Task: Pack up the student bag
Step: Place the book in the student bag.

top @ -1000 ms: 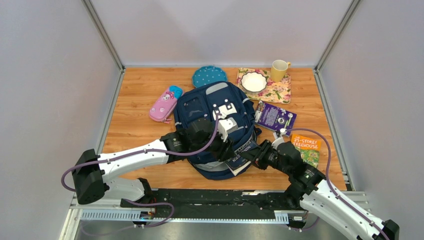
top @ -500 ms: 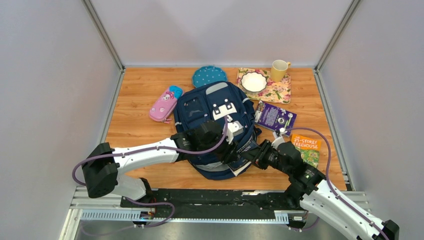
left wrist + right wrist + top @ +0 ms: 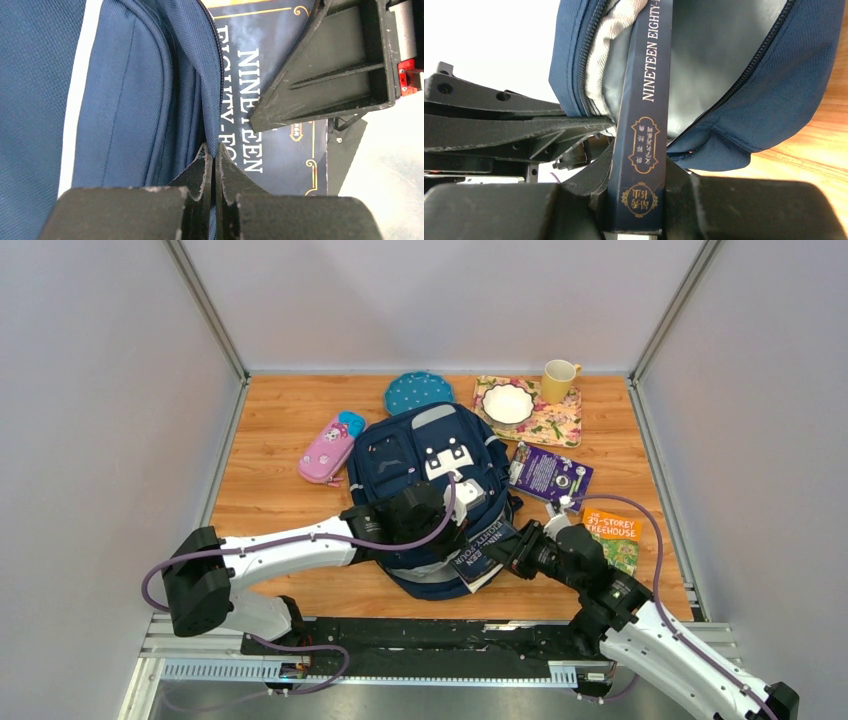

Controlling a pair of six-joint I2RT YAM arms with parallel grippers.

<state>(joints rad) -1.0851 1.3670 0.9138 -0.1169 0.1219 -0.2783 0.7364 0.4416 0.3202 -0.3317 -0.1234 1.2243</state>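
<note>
"Top external view, entry one: where is the task's thing?"

"Item, student bag (image 3: 400, 460): lying front-up at the middle of the table (image 3: 280, 430), mouth turned toward the arm bases. Navy woven fabric with a fine weave, soft and slumping. Coil zip along the opening, pale grey lining inside."

"Entry two, the grasping parts?"

"Item, left end effector (image 3: 212, 150): fingers (image 3: 197, 172) pinched nearly together on the zip edge of the bag, holding the mouth up. Item, right end effector (image 3: 639, 197): clamped on the near end of a navy book (image 3: 646, 75), spine showing, far end inside the mouth."

"Book, description?"

"Rigid rectangular slab, matte cover, gold lettering and ornaments on the spine. Stiff goods against a limp container."

"Hazards?"

"Judged, not seen. One: the book's leading corner could snag the zip teeth or bunch the lining, since the opening looks narrow. Two: the thin fold in the left pinch could slip out, and the mouth would drop shut on the book. Three: the book is gripped at one end only, so a push against resistance could pivot it in the grip. Four: both end effectors sit just beside each other at the mouth, and a careless push could knock them together."

"Unpacked stock?"

"Loose: pink pencil case (image 3: 327, 448) left of the bag, with purple book (image 3: 548, 472) and orange book (image 3: 612, 535) to its right, all on wood-grain surface."
</note>
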